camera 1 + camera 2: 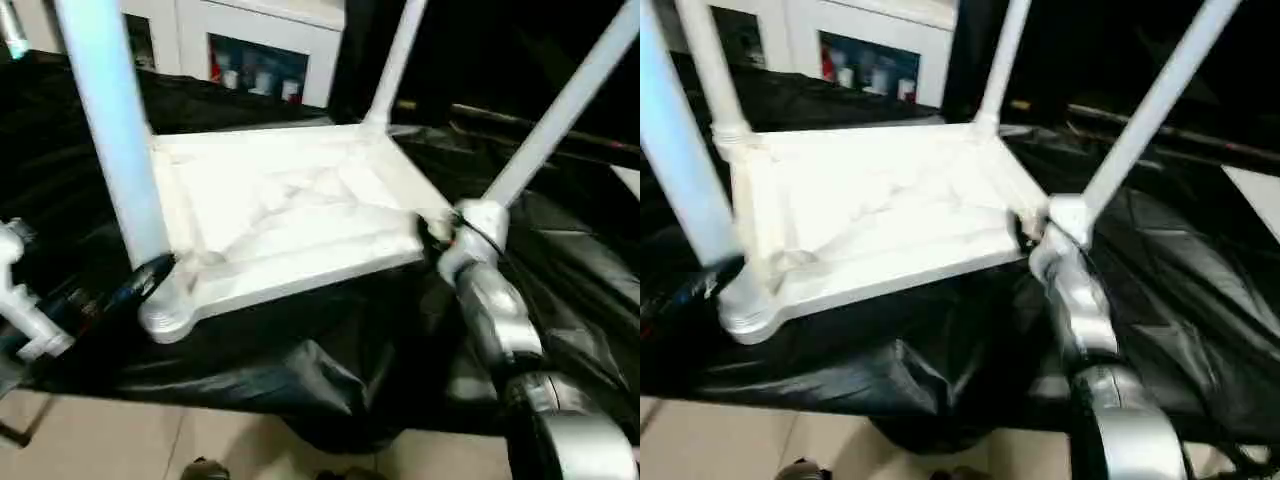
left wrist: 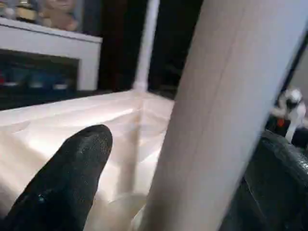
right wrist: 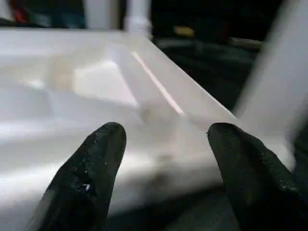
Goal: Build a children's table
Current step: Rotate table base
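The children's table lies upside down, its white ribbed tabletop resting on the black cloth. White legs stand in its corner sockets: the near-left leg, the far-left leg, the far-right leg and the near-right leg. My left gripper is open around the foot of the near-left leg, and one finger stands clear of the tube. My right gripper is open at the tabletop's near-right corner, beside the near-right leg's socket. Nothing sits between its fingers.
The black-draped work table ends just in front of the tabletop, with tiled floor below. A white cabinet with small items behind glass stands at the back. Black cloth also hangs behind on the right.
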